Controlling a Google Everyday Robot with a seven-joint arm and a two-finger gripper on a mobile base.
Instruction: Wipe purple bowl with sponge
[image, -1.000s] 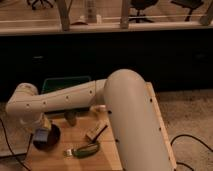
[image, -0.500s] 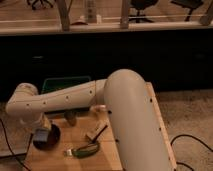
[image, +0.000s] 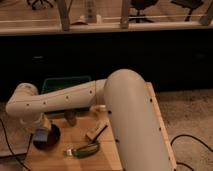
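Note:
The purple bowl (image: 51, 138) is a small dark round dish at the front left of the wooden table (image: 55, 161). The sponge (image: 39, 135), a small blue-grey block, hangs over the bowl's left rim, held above it. My gripper (image: 42, 128) reaches down from the white arm's wrist (image: 23, 101) at the left and is shut on the sponge, right over the bowl. The fingers are mostly hidden behind the sponge and the wrist. My large white arm (image: 125, 120) crosses the middle of the view and hides much of the table.
A green rectangular tray (image: 65, 83) stands at the table's back left. A green curved strip (image: 83, 149) lies at the front. A tan-and-black block (image: 96, 131) lies mid-table, a small dark object (image: 71, 119) behind the bowl. A cable (image: 192, 139) runs on the floor right.

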